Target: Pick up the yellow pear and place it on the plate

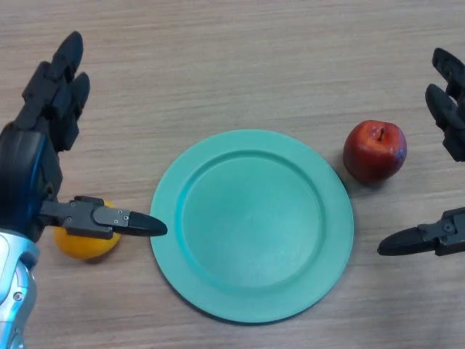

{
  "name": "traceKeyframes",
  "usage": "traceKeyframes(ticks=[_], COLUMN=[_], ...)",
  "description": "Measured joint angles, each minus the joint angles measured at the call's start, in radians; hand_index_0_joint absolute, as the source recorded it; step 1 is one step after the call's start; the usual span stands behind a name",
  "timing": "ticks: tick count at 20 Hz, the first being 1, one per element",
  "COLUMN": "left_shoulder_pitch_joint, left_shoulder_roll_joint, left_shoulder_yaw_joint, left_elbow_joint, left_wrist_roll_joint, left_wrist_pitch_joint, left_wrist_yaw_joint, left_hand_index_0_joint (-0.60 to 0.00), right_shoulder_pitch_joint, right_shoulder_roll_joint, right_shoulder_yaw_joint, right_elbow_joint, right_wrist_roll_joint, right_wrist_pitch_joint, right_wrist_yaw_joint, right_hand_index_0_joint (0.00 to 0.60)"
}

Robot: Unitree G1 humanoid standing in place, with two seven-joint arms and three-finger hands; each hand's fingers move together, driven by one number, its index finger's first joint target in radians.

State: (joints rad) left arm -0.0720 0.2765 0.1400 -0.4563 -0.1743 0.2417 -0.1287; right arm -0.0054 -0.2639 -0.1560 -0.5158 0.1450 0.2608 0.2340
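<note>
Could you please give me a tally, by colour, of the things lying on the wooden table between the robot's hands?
Yellow-orange: 1, the round fruit under the left hand
Red: 1, the shiny apple
Green: 1, the round flat plate
Total: 3

You've got a red apple (375,150) sitting upright on the wooden table (232,65), its stem pointing up, off to the right side of your view

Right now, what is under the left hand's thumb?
A yellow-orange fruit lies on the table under the left hand, beside the green plate. The thumb and palm cover its top, so its full shape is hidden.
</note>
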Motion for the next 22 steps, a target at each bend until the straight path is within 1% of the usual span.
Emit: traceKeyframes(ticks=[1,4,9,10,12,13,14,15,16,17,19,20,22], left_shoulder_pitch_joint=[0.001,0.0,0.015,0.021,0.036,0.043,0.052,0.065,0.089,0.108,0.136,0.139,0.145], left_shoulder_roll_joint=[0.0,0.0,-0.003,-0.003,0.001,0.015,0.024,0.024,0.024,0.023,0.015,0.014,0.009], left_shoulder_yaw_joint=[0.0,0.009,0.018,0.031,0.095,0.147,0.186,0.218,0.254,0.269,0.268,0.266,0.261], left_elbow_joint=[-0.001,-0.007,-0.098,-0.124,-0.131,-0.125,-0.107,-0.096,-0.063,-0.013,0.088,0.131,0.24], left_wrist_roll_joint=[-0.019,-0.019,-0.02,-0.027,-0.032,-0.043,-0.059,-0.058,-0.059,-0.058,-0.046,-0.037,-0.003], left_wrist_pitch_joint=[0.01,0.013,0.039,0.057,0.057,0.051,0.026,0.008,-0.03,-0.052,-0.091,-0.112,-0.225], left_wrist_yaw_joint=[0.0,0.0,0.001,-0.004,-0.033,-0.038,-0.061,-0.084,-0.14,-0.18,-0.216,-0.221,-0.221], left_hand_index_0_joint=[0.0,0.0,0.0,0.0,0.0,0.0,0.0,0.0,0.0,0.0,0.0,0.0,0.0], right_shoulder_pitch_joint=[0.0,0.01,0.009,0.002,-0.004,-0.005,-0.006,-0.006,-0.007,-0.008,-0.013,-0.015,-0.023], right_shoulder_roll_joint=[0.0,0.003,0.003,0.003,0.003,0.003,0.003,0.003,0.003,0.003,0.003,0.003,0.003], right_shoulder_yaw_joint=[0.0,-0.002,-0.001,-0.001,0.0,0.0,0.0,0.0,0.003,0.006,0.009,0.009,0.009], right_elbow_joint=[-0.013,-0.024,-0.022,-0.019,-0.013,-0.007,-0.005,-0.004,-0.003,0.0,0.001,0.001,0.012], right_wrist_roll_joint=[0.0,0.007,0.007,0.007,0.007,0.008,0.008,0.008,0.012,0.017,0.019,0.02,0.019], right_wrist_pitch_joint=[0.023,0.026,0.032,0.032,0.032,0.032,0.032,0.032,0.032,0.034,0.064,0.075,0.076], right_wrist_yaw_joint=[0.0,0.001,0.001,0.001,0.001,0.001,0.001,0.001,0.001,0.001,0.002,0.002,0.002], right_hand_index_0_joint=[0.0,0.0,0.0,0.0,0.0,0.0,0.0,0.0,0.0,0.0,0.0,0.0,0.0])
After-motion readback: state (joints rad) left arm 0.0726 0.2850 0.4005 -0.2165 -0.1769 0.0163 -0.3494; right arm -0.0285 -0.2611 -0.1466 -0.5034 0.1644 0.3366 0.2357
